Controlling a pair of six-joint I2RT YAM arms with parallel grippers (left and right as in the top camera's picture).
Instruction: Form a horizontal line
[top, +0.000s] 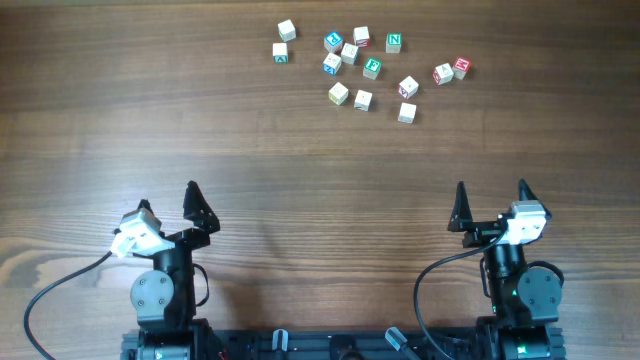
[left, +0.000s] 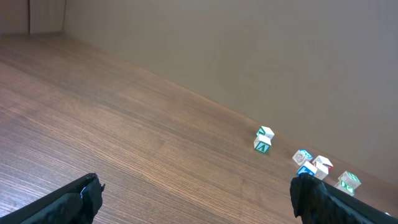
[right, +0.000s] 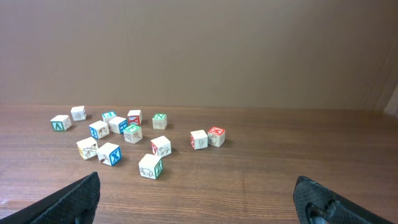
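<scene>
Near the green N cube (top: 394, 42), the pale cubes (top: 339, 93) are scattered, no line formed. Well apart from it, left pincer (top: 167, 195) and right pincer (top: 492, 186) are held spread, empty; one pale cube must be reached.

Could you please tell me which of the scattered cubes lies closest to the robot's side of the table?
The pale cube at the cluster's near edge, right of centre; every other one lies farther back.
</scene>
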